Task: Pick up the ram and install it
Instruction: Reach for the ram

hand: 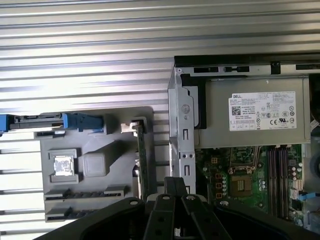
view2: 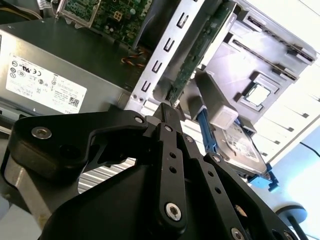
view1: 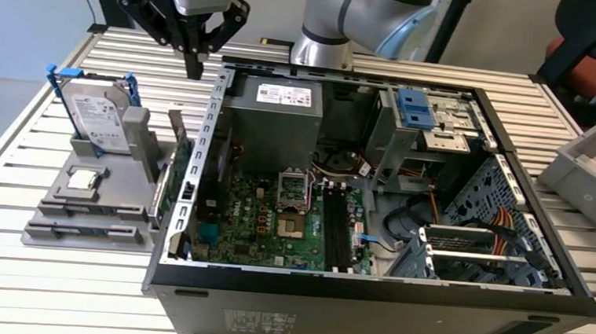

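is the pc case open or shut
Open. The case lies on its side with no panel over it, so the motherboard and power supply show.

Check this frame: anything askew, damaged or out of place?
Nothing stands out. The hard drive and expansion card stand upright in the gray holder, the computer case lies open, and the claw hangs above.

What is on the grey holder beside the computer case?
On the grey holder a hard drive stands upright, a square chip lies flat, a green card stands on edge. Whether its front slots hold anything cannot be told.
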{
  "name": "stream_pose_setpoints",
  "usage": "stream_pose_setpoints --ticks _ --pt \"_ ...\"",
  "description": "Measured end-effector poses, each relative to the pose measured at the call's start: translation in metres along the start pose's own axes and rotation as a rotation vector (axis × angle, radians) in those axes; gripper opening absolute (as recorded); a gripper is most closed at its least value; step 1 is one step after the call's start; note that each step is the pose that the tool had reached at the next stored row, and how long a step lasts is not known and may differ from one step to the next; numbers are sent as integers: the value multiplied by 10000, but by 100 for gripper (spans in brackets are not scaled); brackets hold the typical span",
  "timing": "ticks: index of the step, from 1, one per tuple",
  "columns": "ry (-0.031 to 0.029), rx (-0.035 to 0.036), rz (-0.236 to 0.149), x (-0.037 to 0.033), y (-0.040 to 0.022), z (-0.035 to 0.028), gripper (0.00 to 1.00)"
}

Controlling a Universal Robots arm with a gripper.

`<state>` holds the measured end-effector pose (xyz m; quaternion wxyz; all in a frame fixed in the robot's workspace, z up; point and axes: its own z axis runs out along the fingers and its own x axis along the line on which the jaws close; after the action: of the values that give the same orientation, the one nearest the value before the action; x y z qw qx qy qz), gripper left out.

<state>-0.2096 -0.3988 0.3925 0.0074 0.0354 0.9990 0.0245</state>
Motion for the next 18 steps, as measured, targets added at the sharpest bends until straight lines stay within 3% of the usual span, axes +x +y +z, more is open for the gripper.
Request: stream_pose_setpoints --ticks 18 --pt "0 0 1 130 -9 -2 0"
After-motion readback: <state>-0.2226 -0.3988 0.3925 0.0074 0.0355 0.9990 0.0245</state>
